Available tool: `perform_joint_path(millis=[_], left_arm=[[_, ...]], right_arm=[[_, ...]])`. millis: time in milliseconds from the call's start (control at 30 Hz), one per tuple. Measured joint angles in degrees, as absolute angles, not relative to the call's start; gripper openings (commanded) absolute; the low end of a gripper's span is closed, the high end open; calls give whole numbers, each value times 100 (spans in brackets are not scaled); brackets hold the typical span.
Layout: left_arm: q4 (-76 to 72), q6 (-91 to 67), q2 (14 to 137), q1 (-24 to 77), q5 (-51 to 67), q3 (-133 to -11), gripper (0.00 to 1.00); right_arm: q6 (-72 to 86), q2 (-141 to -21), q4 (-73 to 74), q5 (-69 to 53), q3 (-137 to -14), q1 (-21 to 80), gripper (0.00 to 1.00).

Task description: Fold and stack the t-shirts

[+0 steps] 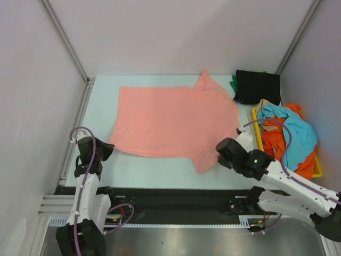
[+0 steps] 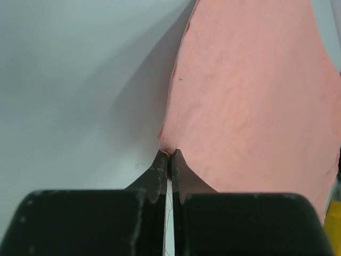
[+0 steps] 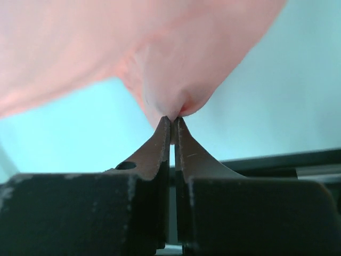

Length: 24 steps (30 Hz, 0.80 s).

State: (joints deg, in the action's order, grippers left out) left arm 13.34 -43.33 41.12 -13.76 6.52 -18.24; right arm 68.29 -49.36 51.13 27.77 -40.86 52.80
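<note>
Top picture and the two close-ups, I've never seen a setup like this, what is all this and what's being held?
These are two robot arms bolted at a pale table's near edge. The top picture looks down from above and behind them; each close-up comes from a wrist camera. A salmon pink cloth t-shirt lies spread flat. The left arm has its jaws shut on the shirt's near left corner, the right arm on its near sleeve. At the right, a yellow plastic tray holds crumpled orange and turquoise shirts; a folded black shirt lies behind it.
</note>
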Motion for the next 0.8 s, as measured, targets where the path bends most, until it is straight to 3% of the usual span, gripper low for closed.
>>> perform_joint_path(millis=[167, 367, 800], left_arm=[[1535, -4169, 4499, -1376, 808, -2394, 0], [1441, -4042, 5778, -1374, 1133, -2971, 0], [1452, -4056, 7260, -1369, 1039, -4169, 0]], right_arm=[[5913, -5507, 4663, 2908, -4906, 4473, 0], [4853, -6416, 4097, 2637, -5382, 3328, 0], [3487, -8250, 3269, 2349, -7161, 2338, 0]])
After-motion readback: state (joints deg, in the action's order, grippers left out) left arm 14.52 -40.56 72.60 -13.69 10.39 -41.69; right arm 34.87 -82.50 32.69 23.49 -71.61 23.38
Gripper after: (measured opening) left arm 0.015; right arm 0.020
